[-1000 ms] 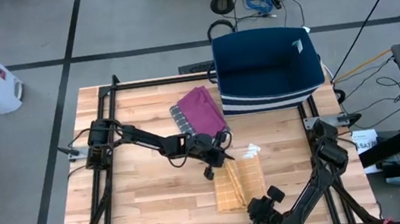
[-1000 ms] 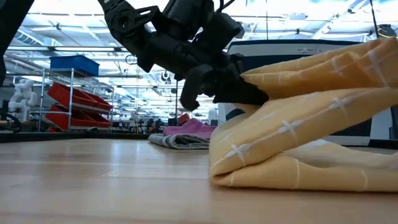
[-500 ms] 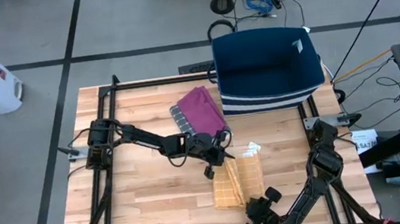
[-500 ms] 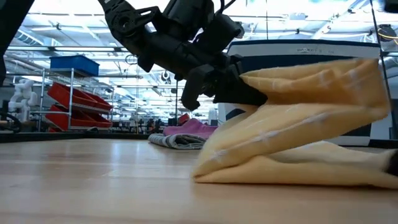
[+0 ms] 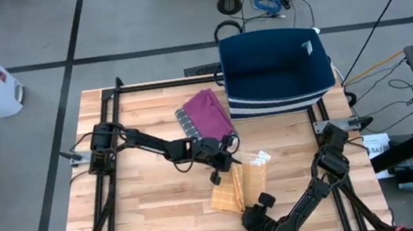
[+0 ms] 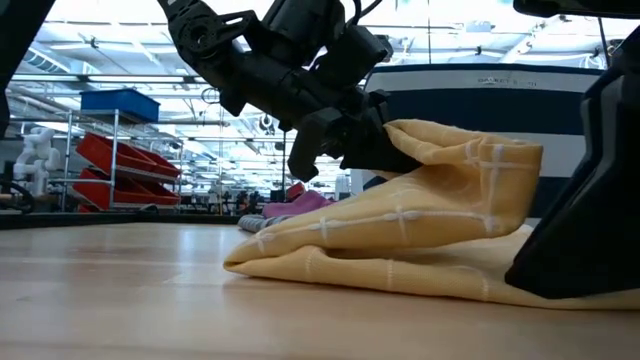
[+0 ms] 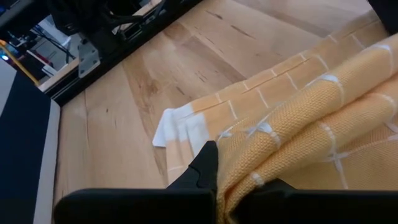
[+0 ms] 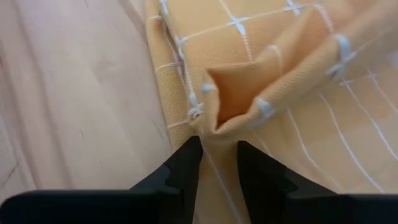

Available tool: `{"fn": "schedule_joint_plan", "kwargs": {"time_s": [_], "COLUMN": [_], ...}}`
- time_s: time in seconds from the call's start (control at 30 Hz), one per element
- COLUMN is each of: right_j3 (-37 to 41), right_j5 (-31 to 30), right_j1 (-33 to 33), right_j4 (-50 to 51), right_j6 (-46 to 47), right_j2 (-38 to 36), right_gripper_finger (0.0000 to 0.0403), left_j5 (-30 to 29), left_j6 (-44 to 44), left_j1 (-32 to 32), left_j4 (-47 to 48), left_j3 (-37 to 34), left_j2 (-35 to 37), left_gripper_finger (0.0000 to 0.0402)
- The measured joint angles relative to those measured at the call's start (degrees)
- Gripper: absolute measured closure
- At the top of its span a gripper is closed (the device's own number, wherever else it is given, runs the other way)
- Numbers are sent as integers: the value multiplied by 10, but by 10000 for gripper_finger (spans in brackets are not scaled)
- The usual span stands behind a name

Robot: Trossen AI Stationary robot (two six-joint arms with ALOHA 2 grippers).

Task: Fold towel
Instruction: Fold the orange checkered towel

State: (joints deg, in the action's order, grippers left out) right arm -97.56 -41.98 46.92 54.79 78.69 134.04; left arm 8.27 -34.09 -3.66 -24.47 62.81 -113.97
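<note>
At the table's middle, your left gripper point(image 5: 217, 168) was clamped on the towel's point(image 5: 239, 186) far edge, your right gripper point(image 5: 254, 218) pinching its near edge. You seemed mid-fold; next, carry one edge over and lay it flat.

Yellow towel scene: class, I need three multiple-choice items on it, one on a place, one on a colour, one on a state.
1. Where is the yellow towel?
A. in the navy bin
B. on the wooden table
C. on the floor

2. What colour is the cloth beside the navy bin?
A. magenta
B. green
C. white

3. What is the left end effector doing?
A. hanging open
B. shut on the yellow towel
C. gripping the cloth

Key: 1 B, it lies on the wooden table; 2 A, its top is magenta; 3 B, its fingers pinch a raised towel edge.
</note>
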Motion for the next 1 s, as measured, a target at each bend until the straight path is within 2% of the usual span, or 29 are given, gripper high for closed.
{"fn": "schedule_joint_plan", "kwargs": {"time_s": [0.13, 0.33, 0.5, 0.6, 0.7, 0.77, 0.9, 1.0], "right_j3": [0, 1, 1, 1, 1, 1, 1, 0], "right_j5": [6, 47, 50, 4, -97, -144, -143, -143], "right_j1": [0, 17, 41, 55, 52, 34, -10, -39], "right_j4": [5, 16, 60, 94, 90, 68, 43, 62], "right_j6": [-2, 4, 56, 108, 121, 103, 36, 35], "right_j2": [-5, -51, -76, -91, -94, -93, -84, -85], "right_gripper_finger": [305, 305, 291, 268, 241, 224, 198, 189], "left_j5": [-1, -2, -2, -2, -2, -2, -3, -3], "left_j6": [0, -3, -7, -7, -7, -7, -4, -4], "left_j1": [0, 0, 0, 0, 0, 0, -1, -3], "left_j4": [0, 3, 10, 15, 14, 14, 14, 15], "left_j3": [0, 0, 0, 0, 0, 0, 0, 0], "left_j2": [0, 0, 0, 0, 0, 0, 0, 0], "left_gripper_finger": [399, 399, 399, 399, 399, 399, 399, 399]}}
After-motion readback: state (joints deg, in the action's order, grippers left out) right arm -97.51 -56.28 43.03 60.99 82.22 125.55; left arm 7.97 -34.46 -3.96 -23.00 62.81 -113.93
